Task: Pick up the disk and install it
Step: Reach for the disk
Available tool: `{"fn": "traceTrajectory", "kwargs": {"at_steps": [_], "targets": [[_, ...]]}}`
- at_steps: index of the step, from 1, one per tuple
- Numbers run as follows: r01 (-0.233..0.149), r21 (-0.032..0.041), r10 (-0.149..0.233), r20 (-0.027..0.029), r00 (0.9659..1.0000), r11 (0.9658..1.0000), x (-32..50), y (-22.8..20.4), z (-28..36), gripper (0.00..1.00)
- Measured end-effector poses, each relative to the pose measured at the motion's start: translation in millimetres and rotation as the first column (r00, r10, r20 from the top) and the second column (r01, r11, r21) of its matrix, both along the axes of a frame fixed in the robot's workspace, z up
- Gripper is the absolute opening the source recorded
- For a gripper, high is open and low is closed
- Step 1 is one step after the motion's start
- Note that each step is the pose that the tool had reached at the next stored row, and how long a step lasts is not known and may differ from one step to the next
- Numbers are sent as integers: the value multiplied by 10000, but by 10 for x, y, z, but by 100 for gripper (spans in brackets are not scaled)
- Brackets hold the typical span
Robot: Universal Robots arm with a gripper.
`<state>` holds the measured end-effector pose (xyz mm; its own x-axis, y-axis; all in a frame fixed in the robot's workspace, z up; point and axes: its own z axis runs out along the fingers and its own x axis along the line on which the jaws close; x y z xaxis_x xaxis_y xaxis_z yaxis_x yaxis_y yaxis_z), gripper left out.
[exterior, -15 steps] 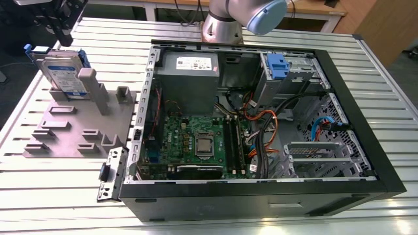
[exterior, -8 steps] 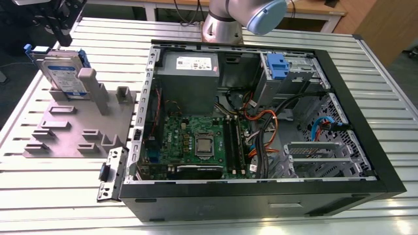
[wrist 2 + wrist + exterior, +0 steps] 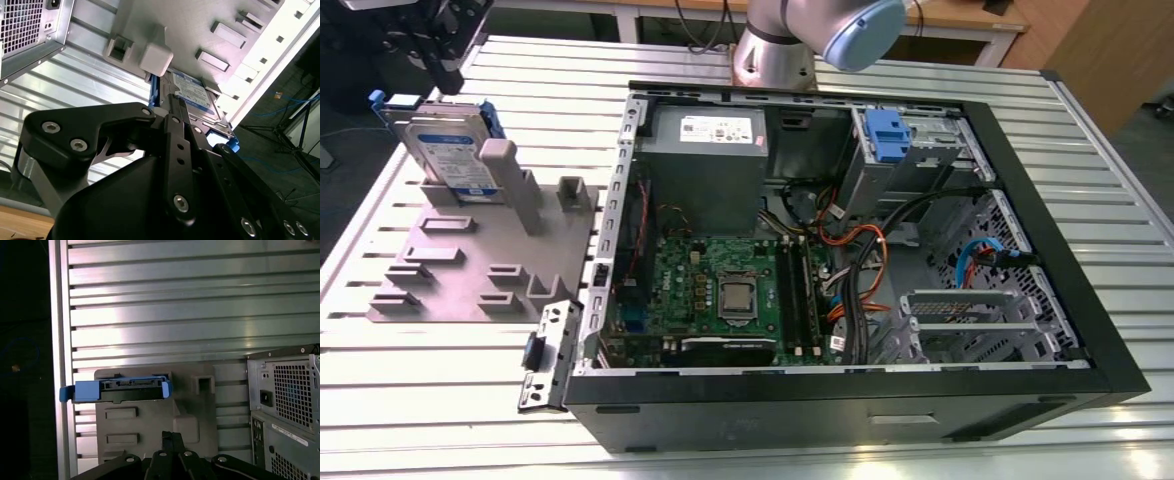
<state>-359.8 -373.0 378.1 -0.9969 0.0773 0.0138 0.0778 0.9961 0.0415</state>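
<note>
Exterior view first: the disk [image 3: 450, 150] stands on edge in a slot of the grey holder [image 3: 467, 270], upper left of the frame. It's on the bench [image 3: 427, 400], off to the exterior view's left of the open case [image 3: 854, 400]. The claw [image 3: 444, 70] hangs just above it in the top-left corner, pointing down. The arm [image 3: 814, 30] has its base at top centre behind the case, so it's reaching out sideways over the bench.

Second wrist view: this one looks down along the claw [image 3: 175, 107] onto the disk's [image 3: 195, 92] label side. The tip is close to the blue-framed edge, but I can't tell if it touches.

First wrist view: straight down. The disk [image 3: 120, 390] shows edge-on, with the blue frame around it and the connector side up. The claw [image 3: 173, 436] sits over the holder [image 3: 150, 425] beside the disk, not over it. It looks pinched narrow with nothing in it.

So this looks like the pick, with no grip on the disk so far. My take on doing it well:
- spread the claw wide and centre it over the disk's upper edge
- squeeze the two flat sides, not the blue tabs
- pull straight up so the frame doesn't snag in the slot
</note>
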Motion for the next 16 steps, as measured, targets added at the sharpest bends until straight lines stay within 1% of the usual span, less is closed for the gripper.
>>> {"fn": "traceTrajectory", "kwargs": {"at_steps": [8,16], "targets": [[-1,-1,1,-1,10000,10000,-109,34,-4,11],[0,-1,0,-4,10000,10000,-133,40,-8,11]]}}
